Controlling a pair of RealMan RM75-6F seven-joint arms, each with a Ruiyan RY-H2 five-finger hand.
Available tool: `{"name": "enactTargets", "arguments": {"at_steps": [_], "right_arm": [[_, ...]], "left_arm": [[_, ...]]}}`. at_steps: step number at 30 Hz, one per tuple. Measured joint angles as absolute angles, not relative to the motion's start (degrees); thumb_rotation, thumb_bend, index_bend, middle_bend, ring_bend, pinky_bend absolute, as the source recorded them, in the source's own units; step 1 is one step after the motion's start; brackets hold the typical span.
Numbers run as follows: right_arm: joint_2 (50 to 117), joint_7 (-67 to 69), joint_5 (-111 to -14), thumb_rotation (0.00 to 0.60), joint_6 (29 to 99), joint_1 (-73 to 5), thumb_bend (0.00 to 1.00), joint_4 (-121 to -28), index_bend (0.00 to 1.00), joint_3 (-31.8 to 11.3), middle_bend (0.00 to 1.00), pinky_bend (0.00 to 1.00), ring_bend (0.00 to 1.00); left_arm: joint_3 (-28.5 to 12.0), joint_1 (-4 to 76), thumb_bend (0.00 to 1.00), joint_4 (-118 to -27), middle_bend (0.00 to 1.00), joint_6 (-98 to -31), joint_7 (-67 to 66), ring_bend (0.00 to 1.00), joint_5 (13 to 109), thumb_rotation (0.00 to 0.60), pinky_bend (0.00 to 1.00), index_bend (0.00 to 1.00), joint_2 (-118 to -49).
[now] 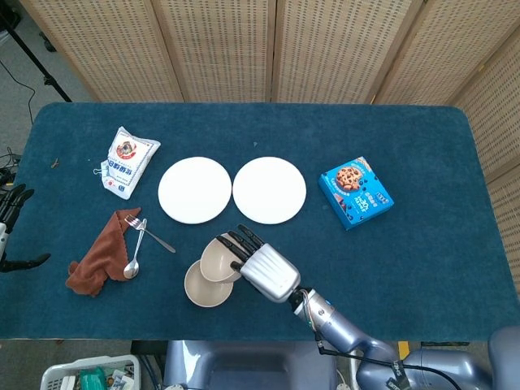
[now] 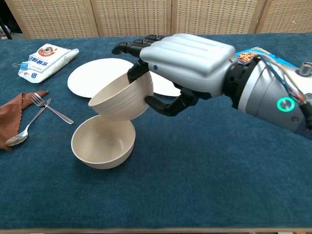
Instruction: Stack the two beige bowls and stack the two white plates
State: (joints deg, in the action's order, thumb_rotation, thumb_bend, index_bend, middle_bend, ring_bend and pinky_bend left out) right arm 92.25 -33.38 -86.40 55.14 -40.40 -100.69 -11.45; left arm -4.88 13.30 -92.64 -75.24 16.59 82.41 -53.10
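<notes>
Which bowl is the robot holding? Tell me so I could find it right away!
Look at the blue table and find its near edge, just below the two white plates. Two beige bowls sit together there. The held bowl is the tilted one, lifted and gripped by the right hand, leaning over the other bowl, which rests flat on the table.

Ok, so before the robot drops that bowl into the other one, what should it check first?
1. Right hand holds the upper beige bowl firmly: ok, fingers over the rim, thumb beneath.
2. Held bowl is over the lower beige bowl: ok, roughly, a bit off toward the far side.
3. Held bowl is level: not ok, it is tilted.
4. Lower bowl is empty: ok.
5. Fork and spoon are out of the way: ok.
6. Left hand is clear: ok, at the table's edge.
</notes>
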Motion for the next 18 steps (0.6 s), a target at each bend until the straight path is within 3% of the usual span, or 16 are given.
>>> {"name": "enactTargets", "arguments": {"at_steps": [18], "right_arm": [[99.59,-35.73,-84.2,0.6,56.3,-42.47,0.57,-96.8,0.67,-9.12,0.05,0.0,0.0]], "left_arm": [[-4.78,13.2,0.0,-92.69,0.0,-75.31,16.54,0.0,82.69,0.6,0.0,0.0,-53.08]]}}
